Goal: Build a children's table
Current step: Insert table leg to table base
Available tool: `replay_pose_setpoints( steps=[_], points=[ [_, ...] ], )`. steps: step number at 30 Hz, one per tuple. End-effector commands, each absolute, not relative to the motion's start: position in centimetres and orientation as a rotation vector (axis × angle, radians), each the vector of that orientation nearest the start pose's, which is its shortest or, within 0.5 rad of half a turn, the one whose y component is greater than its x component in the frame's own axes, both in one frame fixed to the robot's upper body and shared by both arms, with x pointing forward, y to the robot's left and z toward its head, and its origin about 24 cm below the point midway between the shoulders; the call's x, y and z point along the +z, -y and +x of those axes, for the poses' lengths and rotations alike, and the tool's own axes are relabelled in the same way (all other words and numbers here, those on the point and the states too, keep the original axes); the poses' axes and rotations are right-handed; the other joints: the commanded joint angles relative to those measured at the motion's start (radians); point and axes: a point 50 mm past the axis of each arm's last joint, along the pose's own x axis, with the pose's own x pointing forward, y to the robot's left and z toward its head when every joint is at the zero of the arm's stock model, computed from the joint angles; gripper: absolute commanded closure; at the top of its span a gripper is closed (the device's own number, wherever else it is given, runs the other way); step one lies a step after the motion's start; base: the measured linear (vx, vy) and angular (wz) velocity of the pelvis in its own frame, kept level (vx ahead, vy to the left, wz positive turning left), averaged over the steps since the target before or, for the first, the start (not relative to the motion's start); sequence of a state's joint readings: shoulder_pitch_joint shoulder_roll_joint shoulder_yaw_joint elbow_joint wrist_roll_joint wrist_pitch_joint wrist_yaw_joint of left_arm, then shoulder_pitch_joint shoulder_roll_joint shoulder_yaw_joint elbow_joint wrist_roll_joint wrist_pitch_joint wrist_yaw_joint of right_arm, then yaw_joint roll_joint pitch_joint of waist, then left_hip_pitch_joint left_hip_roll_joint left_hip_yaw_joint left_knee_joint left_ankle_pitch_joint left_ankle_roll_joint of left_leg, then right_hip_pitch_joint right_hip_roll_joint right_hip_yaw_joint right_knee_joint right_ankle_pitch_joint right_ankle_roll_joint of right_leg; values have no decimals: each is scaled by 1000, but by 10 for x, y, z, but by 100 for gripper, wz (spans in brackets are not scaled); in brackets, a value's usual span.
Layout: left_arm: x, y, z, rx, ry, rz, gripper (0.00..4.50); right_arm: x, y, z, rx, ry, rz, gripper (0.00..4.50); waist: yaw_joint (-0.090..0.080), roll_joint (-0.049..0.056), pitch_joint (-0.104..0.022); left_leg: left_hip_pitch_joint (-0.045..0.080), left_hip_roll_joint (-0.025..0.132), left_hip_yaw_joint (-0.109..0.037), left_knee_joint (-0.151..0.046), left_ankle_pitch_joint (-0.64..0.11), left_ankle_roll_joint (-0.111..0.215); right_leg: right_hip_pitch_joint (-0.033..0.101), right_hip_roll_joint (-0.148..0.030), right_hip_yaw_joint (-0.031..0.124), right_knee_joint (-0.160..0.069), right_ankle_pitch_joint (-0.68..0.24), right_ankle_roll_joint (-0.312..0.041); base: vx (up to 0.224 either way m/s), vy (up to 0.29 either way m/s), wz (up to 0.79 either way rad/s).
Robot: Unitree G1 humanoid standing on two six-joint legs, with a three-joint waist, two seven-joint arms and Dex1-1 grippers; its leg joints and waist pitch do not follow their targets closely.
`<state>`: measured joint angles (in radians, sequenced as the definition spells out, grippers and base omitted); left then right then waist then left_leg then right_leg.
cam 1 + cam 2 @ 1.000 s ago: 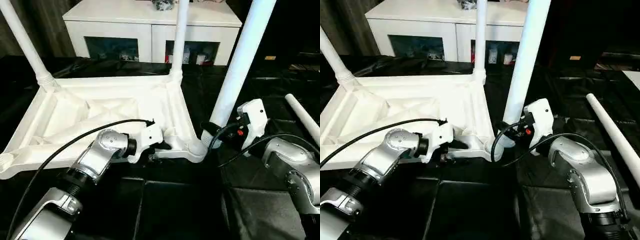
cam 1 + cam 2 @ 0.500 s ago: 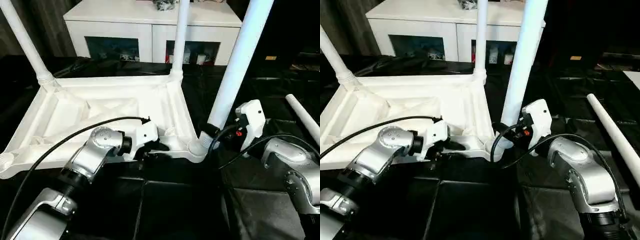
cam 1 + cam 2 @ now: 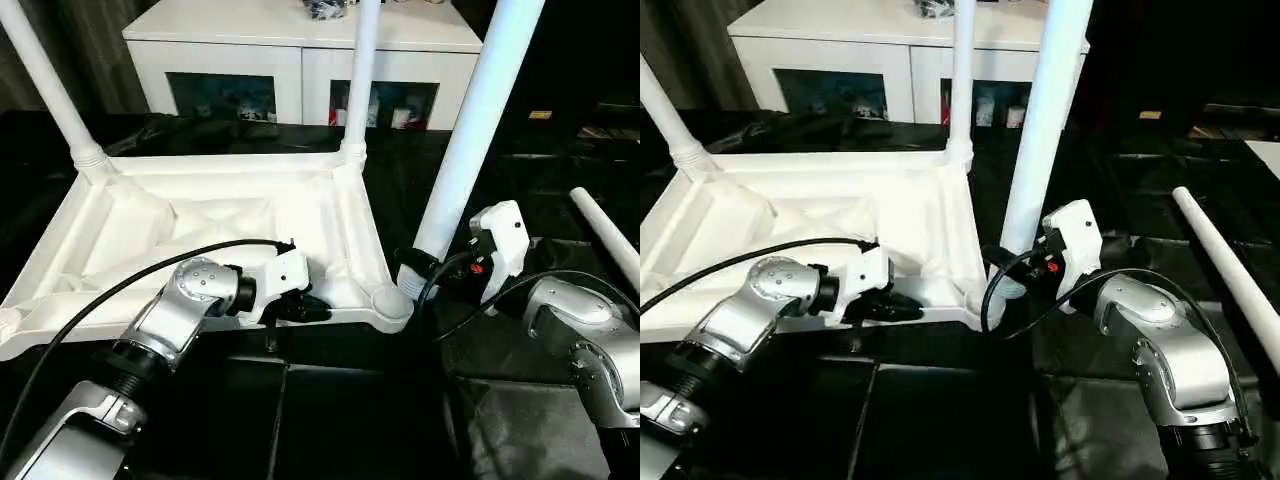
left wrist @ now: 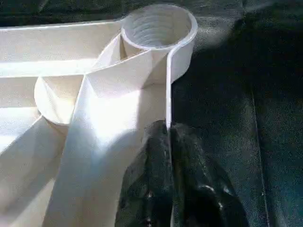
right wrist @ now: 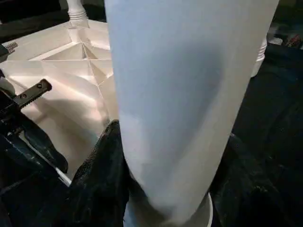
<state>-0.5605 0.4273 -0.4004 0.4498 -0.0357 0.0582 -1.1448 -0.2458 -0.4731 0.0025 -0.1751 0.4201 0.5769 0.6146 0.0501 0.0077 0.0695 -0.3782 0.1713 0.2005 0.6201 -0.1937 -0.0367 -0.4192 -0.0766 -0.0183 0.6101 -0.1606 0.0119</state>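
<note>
I am on the third leg. The tabletop [image 3: 150, 215] lies upside down on the black covering [image 3: 350, 400], ribs up, with two legs already standing in its far corners [image 3: 45, 80] [image 3: 360, 70].

My right tool [image 3: 413, 268] is clamped around the lower end of a third leg [image 3: 480, 120], one black finger on each side of it. That leg stands up with a lean, its foot just beside the near right corner socket [image 4: 158, 26]. The left wrist view shows that socket's ridged inside empty, so I judge the leg is not seated yet.

My left tool [image 3: 312, 310] is pinched shut on the thin near rim of the tabletop, close to that same corner, one finger inside the rim and one outside. I take this as a bracing hold.

Next I need to bring the leg's foot over the mouth of the socket, stand it straighter, then press and probably twist it in, since the ridges look like a thread. The left tool must hold firm so the light tabletop does not slide or tip.

A fourth leg [image 3: 605, 235] lies on the covering to my right, well apart, for the near left corner.
</note>
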Motion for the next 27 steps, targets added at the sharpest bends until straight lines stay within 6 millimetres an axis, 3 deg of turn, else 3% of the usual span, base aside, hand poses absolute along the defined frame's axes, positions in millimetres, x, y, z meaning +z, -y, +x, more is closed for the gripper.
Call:
replay_pose_setpoints(
  steps=[1,4,6,9,23,25,27],
  points=[
    [54,-123,302,-1414,-396,541,450,114,175,279,730,-181,-50,263,1,-8,-70,19,51,-29,-92,-272,-17,39,-60,33,-77,-320,-198,0,0,0],
    [55,-122,309,-1327,-391,495,450,114,174,280,733,-180,-50,263,0,-9,-71,21,51,-27,-90,-270,-18,38,-59,33,-76,-311,-203,0,0,0],
    [57,-121,310,-1316,-391,483,396,114,174,281,736,-180,-49,263,2,-9,-70,20,50,-27,-90,-276,-17,38,-60,33,-79,-330,-202,0,0,0],
    [59,-122,311,-1313,-381,510,390,114,173,281,740,-178,-48,263,1,-9,-69,20,50,-29,-91,-287,-18,37,-59,33,-83,-363,-187,0,0,0],
    [55,-130,310,-1316,-438,535,389,114,171,281,747,-175,-39,263,1,-5,-68,22,50,-30,-94,-301,-26,36,-59,33,-82,-351,-192,0,0,0],
    [54,-129,310,-1314,-434,533,425,114,171,281,747,-174,-38,263,0,-6,-66,23,51,-30,-94,-306,-26,34,-59,33,-83,-354,-192,0,0,0],
    [54,-129,310,-1319,-434,532,425,114,171,282,747,-174,-38,263,0,-7,-66,22,50,-30,-94,-310,-26,35,-60,34,-84,-370,-189,0,0,0]
  ],
)
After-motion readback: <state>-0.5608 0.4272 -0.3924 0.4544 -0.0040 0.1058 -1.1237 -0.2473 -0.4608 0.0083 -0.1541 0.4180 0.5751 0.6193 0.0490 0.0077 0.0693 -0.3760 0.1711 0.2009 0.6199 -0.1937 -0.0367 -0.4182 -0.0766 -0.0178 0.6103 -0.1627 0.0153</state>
